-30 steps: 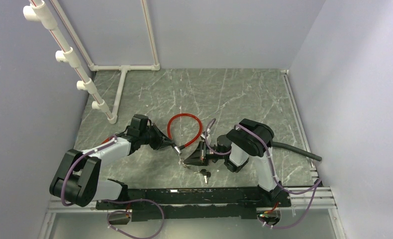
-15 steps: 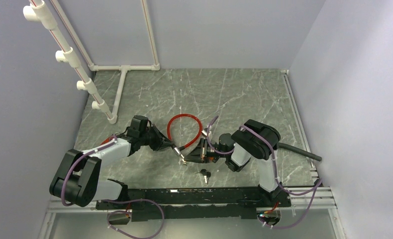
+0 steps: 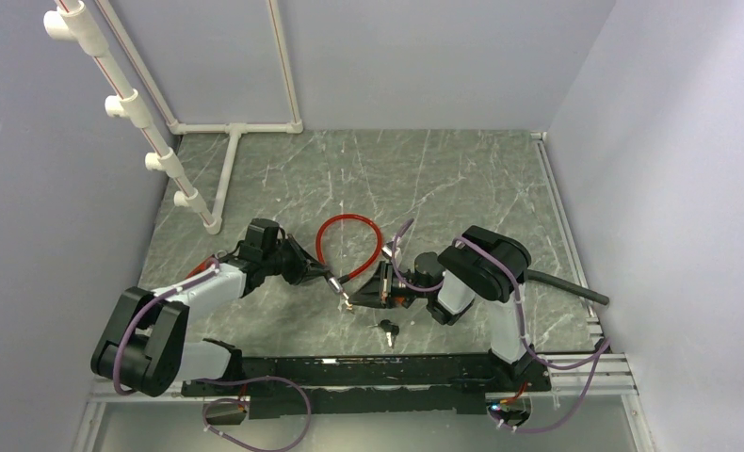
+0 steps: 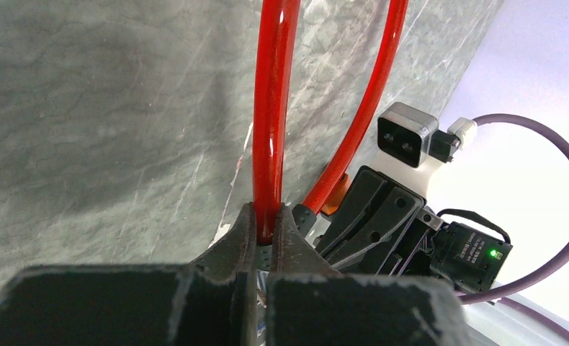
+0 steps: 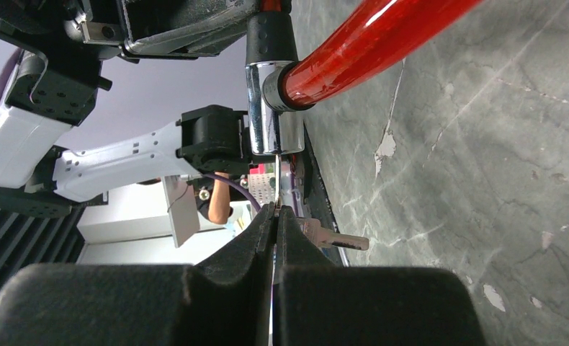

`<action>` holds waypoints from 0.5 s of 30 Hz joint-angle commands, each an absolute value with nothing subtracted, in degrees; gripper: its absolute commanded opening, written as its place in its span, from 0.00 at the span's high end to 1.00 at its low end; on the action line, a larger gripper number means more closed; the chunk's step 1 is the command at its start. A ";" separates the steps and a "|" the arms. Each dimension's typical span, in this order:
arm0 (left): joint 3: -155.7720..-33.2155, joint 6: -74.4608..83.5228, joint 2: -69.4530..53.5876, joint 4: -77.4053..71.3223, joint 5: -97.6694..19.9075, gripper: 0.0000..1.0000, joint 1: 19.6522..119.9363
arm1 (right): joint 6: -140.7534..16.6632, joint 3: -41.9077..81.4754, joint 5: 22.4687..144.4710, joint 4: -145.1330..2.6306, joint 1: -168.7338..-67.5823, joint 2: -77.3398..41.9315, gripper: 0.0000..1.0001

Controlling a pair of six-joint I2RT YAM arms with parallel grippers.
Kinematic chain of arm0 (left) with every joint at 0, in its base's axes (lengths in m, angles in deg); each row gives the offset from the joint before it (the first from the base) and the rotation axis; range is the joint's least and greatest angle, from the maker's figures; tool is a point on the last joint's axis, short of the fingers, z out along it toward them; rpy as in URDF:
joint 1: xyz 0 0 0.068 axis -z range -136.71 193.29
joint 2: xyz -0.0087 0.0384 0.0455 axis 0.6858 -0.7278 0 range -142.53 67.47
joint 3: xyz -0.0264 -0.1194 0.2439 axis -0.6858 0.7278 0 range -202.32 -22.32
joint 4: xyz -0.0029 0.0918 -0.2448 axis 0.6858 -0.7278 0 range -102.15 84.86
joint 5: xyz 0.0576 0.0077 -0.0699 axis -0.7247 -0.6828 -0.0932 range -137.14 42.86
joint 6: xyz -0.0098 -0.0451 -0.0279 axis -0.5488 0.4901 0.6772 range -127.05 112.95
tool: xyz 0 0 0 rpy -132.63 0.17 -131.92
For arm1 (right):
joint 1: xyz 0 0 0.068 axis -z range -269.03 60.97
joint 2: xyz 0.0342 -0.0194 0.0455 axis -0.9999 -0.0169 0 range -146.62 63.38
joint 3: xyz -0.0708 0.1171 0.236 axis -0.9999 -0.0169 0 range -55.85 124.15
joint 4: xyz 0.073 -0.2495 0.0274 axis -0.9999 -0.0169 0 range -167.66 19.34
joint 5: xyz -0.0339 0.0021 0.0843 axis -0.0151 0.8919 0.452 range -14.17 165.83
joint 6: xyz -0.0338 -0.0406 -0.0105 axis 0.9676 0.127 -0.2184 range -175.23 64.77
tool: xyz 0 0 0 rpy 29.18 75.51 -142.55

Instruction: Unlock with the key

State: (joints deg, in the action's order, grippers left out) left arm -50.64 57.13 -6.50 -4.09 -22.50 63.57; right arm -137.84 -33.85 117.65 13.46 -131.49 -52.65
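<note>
Cable loop [image 3: 347, 218] [image 3: 333, 281] lies behind the left hand and right hand [image 3: 352, 302]; loose keys [image 3: 388, 328] before them

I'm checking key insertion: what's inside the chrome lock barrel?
A thin key blade runs from the right gripper into the chrome lock barrel. Its tip is hidden inside, so depth cannot be judged.

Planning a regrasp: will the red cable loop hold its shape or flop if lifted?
Probably springy rather than floppy: the red cable keeps a smooth open loop in the top view. Its glossy surface may slip between jaws.
</note>
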 commanded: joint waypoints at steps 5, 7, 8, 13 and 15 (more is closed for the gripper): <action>-50.39 57.89 -5.75 1.00 -20.16 1.00 63.42 | -136.95 -32.96 116.25 27.42 -131.39 -50.70 1.00; -50.42 57.75 -5.65 0.82 -20.31 1.00 63.42 | -137.07 -32.68 116.39 27.42 -131.55 -50.87 1.00; -50.45 57.73 -5.67 0.64 -20.47 1.00 63.42 | -137.12 -32.59 116.35 27.39 -131.63 -50.88 1.00; -50.19 57.59 -6.12 0.82 -20.66 1.00 63.42 | -137.02 -32.30 116.17 27.37 -132.01 -50.64 1.00; -50.04 57.84 -6.13 1.22 -20.52 1.00 63.42 | -137.13 -32.14 116.21 27.42 -132.02 -50.66 1.00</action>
State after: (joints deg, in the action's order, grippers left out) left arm -50.03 57.27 -6.50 -2.99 -22.54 63.50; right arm -137.82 -33.33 117.65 13.46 -131.86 -52.63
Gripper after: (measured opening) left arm 0.050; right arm 0.025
